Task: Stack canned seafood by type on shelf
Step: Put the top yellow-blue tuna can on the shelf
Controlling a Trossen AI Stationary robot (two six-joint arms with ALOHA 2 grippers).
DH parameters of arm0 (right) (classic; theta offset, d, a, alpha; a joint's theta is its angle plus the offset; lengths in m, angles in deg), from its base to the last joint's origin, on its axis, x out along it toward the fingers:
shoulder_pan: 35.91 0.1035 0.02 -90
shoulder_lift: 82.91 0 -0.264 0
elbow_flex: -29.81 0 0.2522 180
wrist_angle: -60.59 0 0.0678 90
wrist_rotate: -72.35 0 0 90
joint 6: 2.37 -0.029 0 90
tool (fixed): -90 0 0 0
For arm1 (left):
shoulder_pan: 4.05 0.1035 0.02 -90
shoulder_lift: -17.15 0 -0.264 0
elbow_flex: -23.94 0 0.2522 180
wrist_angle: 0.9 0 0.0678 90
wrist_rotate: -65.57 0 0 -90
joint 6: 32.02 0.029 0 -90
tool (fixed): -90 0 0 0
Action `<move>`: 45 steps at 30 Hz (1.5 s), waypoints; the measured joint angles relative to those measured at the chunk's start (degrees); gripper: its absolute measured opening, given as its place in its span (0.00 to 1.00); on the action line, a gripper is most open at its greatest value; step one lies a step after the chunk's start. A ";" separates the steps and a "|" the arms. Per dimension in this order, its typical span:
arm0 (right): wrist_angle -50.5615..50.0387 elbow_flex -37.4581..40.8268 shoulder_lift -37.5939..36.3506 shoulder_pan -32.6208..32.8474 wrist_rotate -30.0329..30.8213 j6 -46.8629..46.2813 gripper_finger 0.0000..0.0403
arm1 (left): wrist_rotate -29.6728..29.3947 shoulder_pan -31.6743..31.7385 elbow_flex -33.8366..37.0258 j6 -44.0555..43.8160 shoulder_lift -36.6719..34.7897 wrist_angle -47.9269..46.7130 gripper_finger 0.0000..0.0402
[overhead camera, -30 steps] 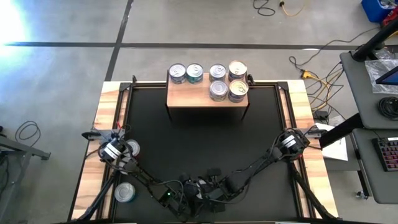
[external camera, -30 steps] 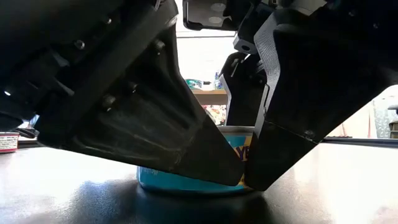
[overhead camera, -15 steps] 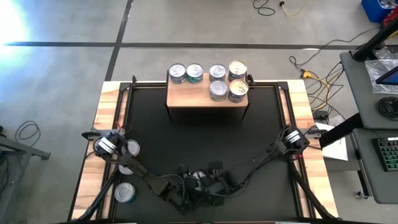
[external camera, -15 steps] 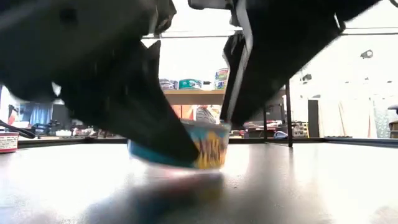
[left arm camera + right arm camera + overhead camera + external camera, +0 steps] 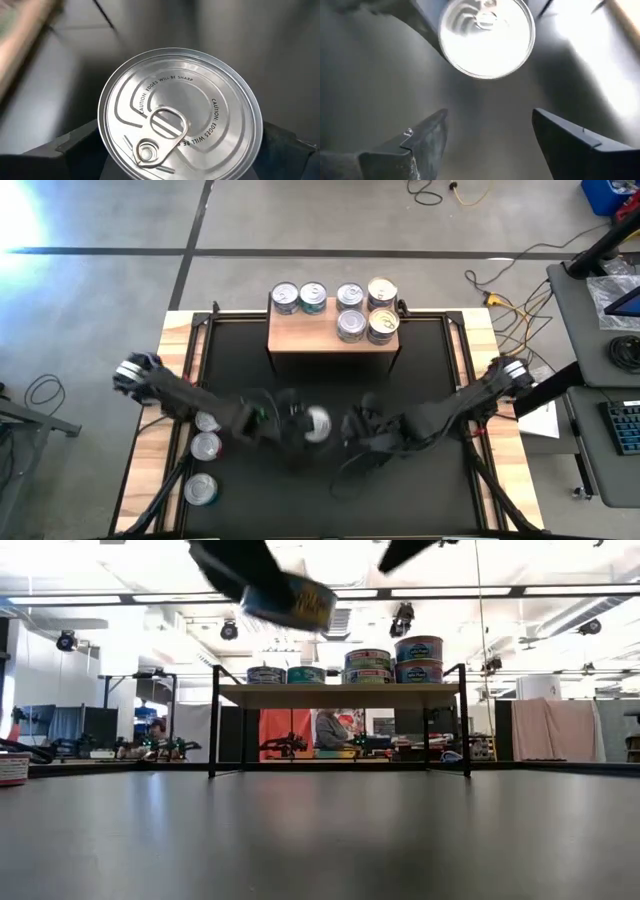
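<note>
My left gripper (image 5: 180,155) reaches from the table's left to the mat's middle, shut on a tin (image 5: 317,422) with a silver pull-tab top and a blue-and-yellow label (image 5: 292,598). My right gripper (image 5: 487,132) hovers open just right of that tin (image 5: 487,36), touching nothing. The shelf (image 5: 333,332) stands at the mat's far edge on thin black legs. Several tins stand on its wood top (image 5: 340,692), two pairs of them stacked (image 5: 395,660). Three more tins (image 5: 205,446) stand on their bases at the mat's left side. My left gripper pinches the tin between its two fingers (image 5: 75,152), one on each opposite side of the round wall, just under the top rim (image 5: 101,131). The fingers slant down from the table's left. The tin is lifted clear, high over the mat, slightly tilted.
A black mat (image 5: 330,395) with wood edges (image 5: 172,380) covers the table. Between the shelf and the grippers the mat is bare. Cables and a side desk (image 5: 600,330) lie beyond the right edge. People and equipment show in the room behind the shelf.
The left gripper, shut on the blue tin at the mat's near edge, has lifted it off the mat and carried it up and toward the far edge, to the mat's middle. The right gripper has risen and moved the same way beside it. The tin tilted as it rose.
</note>
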 joint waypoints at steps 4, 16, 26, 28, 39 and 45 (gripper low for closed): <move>2.56 0.04 -3.75 -3.97 1.59 2.54 0.65 | 4.37 9.58 0.02 7.05 -6.88 -0.39 0.94; 25.91 0.13 -5.22 -28.90 -8.62 27.46 0.48 | 24.78 35.54 0.09 27.80 -15.41 -4.85 0.94; 39.94 0.13 0.90 -43.67 -29.84 33.08 0.18 | 32.91 50.02 0.17 42.36 -8.00 -5.54 0.94; 39.81 0.13 2.86 -44.33 -29.97 32.00 0.13 | 35.21 51.73 0.18 42.44 -6.18 -5.78 0.94; 22.97 -10.68 11.94 -42.43 -29.49 35.34 0.02 | 43.05 53.59 0.13 44.23 -3.17 1.42 0.98; 18.88 -16.87 17.85 -42.85 -28.94 35.48 0.02 | 42.99 53.67 0.24 41.56 -2.27 1.49 0.98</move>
